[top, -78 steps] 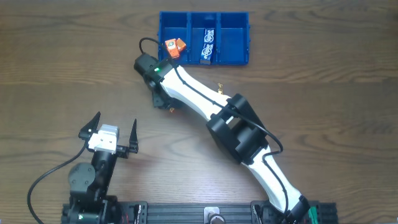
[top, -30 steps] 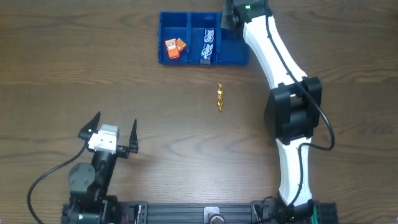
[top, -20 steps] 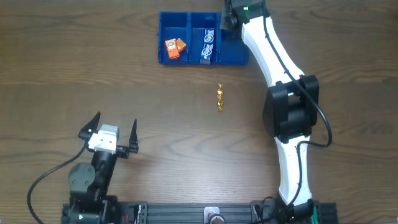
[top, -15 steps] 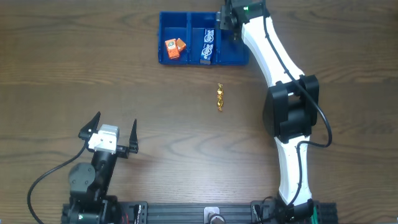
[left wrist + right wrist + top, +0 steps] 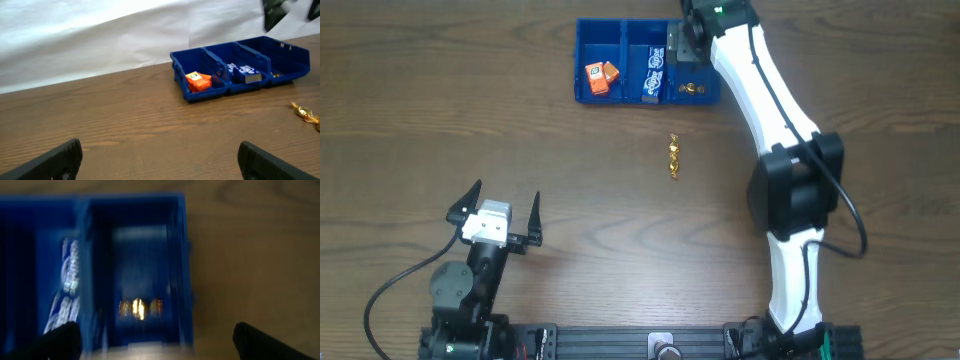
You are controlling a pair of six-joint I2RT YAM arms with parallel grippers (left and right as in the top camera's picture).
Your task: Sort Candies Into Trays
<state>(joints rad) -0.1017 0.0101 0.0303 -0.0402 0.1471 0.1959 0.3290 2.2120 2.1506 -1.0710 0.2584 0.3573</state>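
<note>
The right end effector [image 5: 159, 342] is hovering wide open, gripping nothing, above the right compartment of the blue plastic three-compartment tray [image 5: 182, 270]. A gold foil-wrapped candy [image 5: 140, 308] is lying directly beneath it. A second gold-wrapped candy [image 5: 673, 157] is lying on the wooden surface [image 5: 520, 130] nearby. The left end effector [image 5: 507, 190] is standing open, empty.

A brown wood-grain desk [image 5: 470, 120] carries everything here. Toward its far edge a blue plastic tray [image 5: 620, 100] with three compartments side by side sits flat on the wood. One gold-wrapped candy [image 5: 673, 157] lies loose on the bare surface on the near side of the tray. It is a little apart from the front wall, about in line with the divider between the middle and right compartments.
</note>
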